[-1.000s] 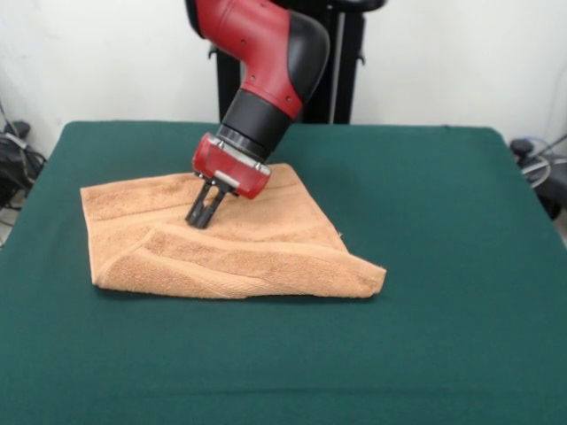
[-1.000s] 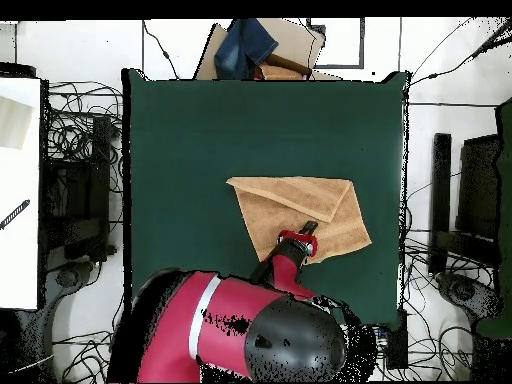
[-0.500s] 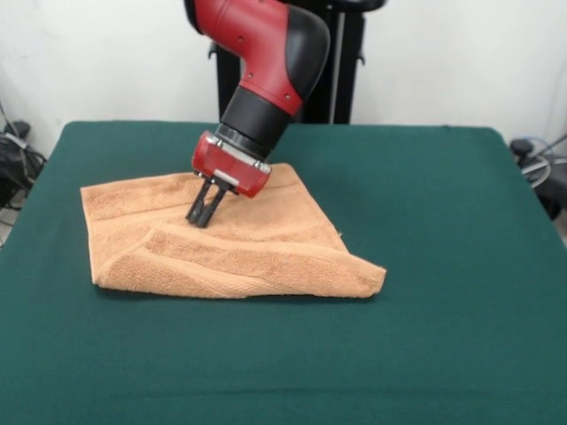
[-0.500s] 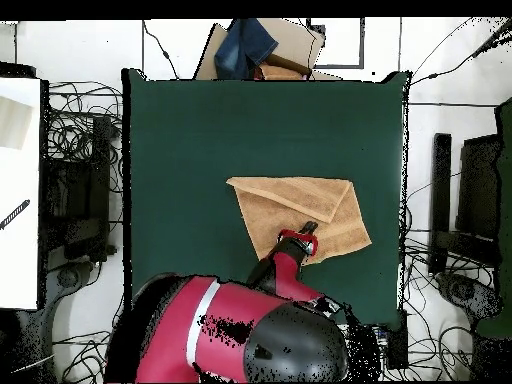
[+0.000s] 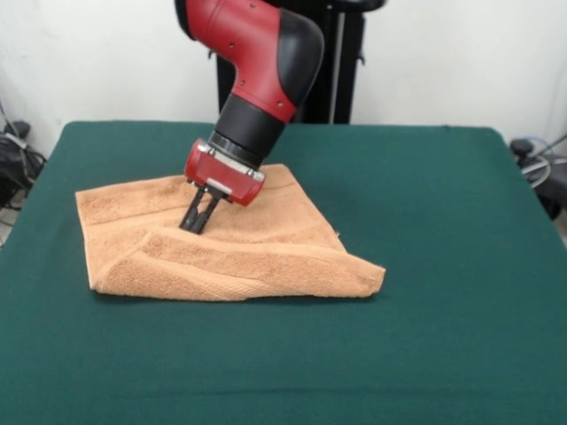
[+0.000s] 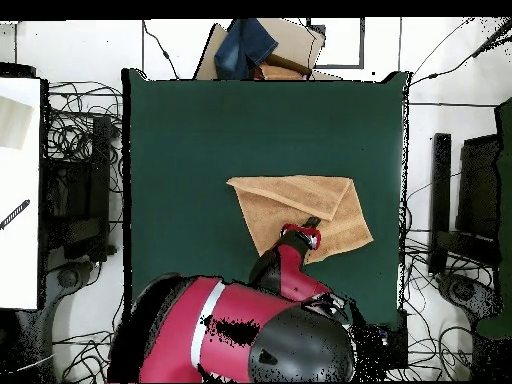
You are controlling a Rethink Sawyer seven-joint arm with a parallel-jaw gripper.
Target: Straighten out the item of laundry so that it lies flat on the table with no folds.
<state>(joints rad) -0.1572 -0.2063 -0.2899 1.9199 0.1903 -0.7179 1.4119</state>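
Peach terry towel [image 5: 239,257], no readable label

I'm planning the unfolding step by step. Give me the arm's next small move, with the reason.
Probably a short drag toward the front view's left. The end effector is pressed into the towel, fingers together, and the towel lies folded over itself on the table, its near layer doubled, so pulling outward may spread it.

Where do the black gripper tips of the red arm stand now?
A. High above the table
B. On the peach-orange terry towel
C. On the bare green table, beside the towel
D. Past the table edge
B: the gripper points down onto the folded peach-orange terry towel, lying on the green table.
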